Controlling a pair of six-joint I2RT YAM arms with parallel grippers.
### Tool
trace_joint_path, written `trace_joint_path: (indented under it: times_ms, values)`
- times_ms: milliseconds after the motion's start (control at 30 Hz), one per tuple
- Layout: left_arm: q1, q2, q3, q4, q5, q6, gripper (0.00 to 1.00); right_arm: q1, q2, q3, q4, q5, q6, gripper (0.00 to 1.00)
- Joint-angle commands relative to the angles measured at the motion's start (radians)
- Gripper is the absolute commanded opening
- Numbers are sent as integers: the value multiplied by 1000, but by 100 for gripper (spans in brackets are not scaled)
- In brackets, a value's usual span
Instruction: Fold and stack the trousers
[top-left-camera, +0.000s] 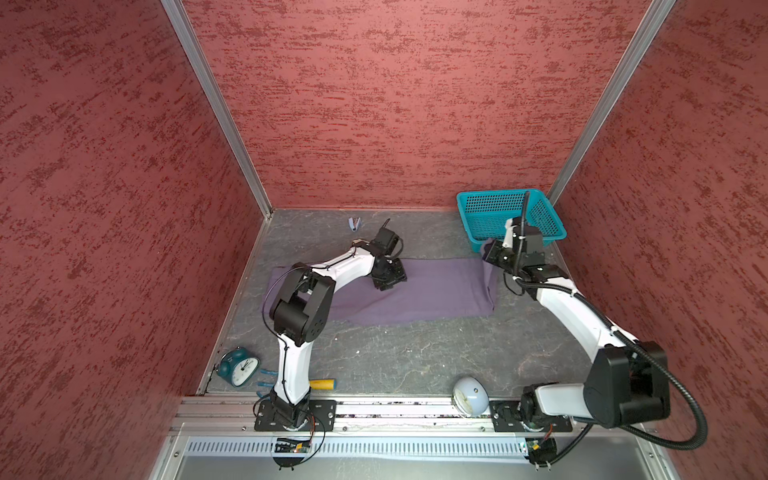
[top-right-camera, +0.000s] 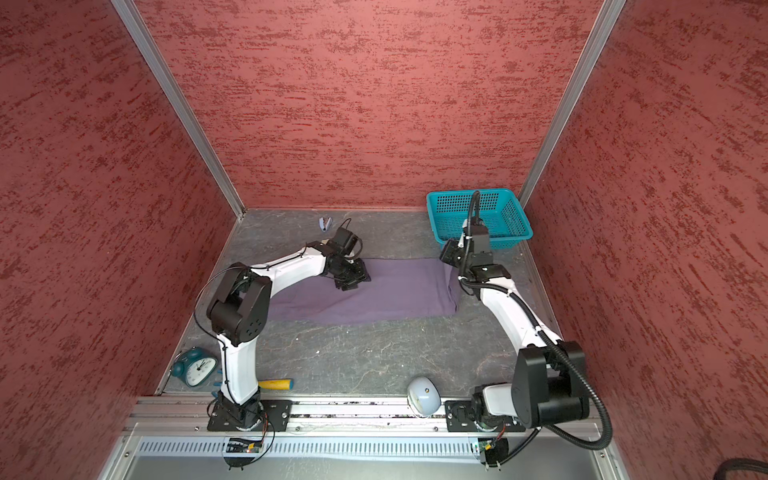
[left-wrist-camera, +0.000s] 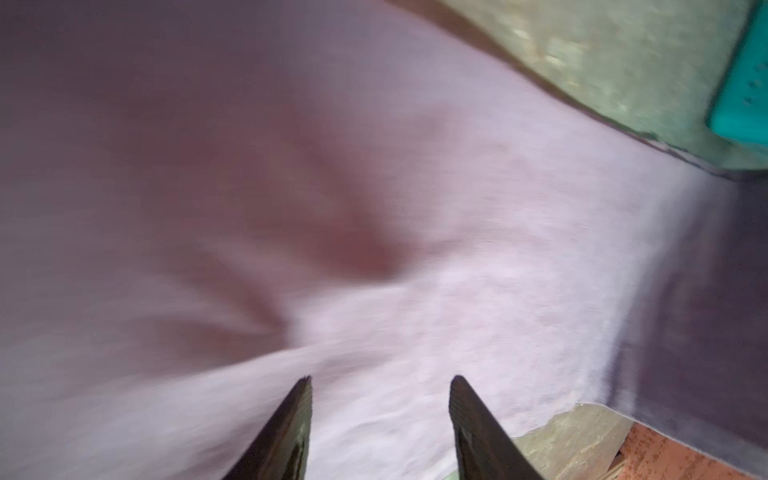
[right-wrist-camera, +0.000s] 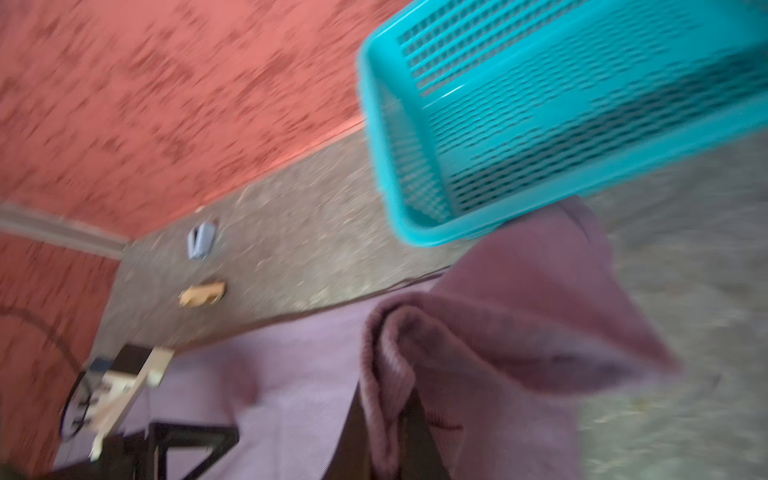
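Table: the grey, veined table (top-left-camera: 415, 357) lies under both grippers.
Trousers: the trousers (top-left-camera: 436, 291) (top-right-camera: 399, 291) lie on the table as one long, flat purple strip. They run from beneath the left gripper across to the right gripper.
Long axis: it runs side to side in both top views, roughly along the line between the two grippers. One short end points at the right gripper, and the other passes under the left arm.
Waist or hem: I cannot tell which end is which. The held edge looks ribbed in the right wrist view (right-wrist-camera: 519, 332).
Basket: the teal basket (top-left-camera: 498, 195) (right-wrist-camera: 582, 104) stands just beyond the right gripper, against the back wall. Its near rim is close above the raised cloth.
Left gripper: the left gripper (top-left-camera: 388, 280) (left-wrist-camera: 380, 378) is over the strip's middle, pointing down at the cloth (left-wrist-camera: 374, 187). Its jaws are partly apart with nothing between them. Whether the tips touch the cloth is unclear.
Right gripper: the right gripper (top-left-camera: 492, 253) (right-wrist-camera: 386, 432) is pinched tight on a fold at the trousers' end, and that corner is lifted off the table.
Teal clock: the teal clock (top-left-camera: 239, 368) is much nearer the robot than the left gripper, near that arm's base.
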Motion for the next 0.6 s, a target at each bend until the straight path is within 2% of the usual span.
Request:
trace_joint_path:
  times_ms: [0, 300, 567]
  values:
    - [36, -67, -75, 34, -27, -14, 54, 107, 28, 33, 45, 68, 1, 0]
    - [81, -137, -214, 42, -56, -21, 54, 363, 194, 115, 84, 78, 18, 0]
    - [82, -98, -241, 68, -57, -27, 53, 469, 304, 194, 87, 66, 0, 0]
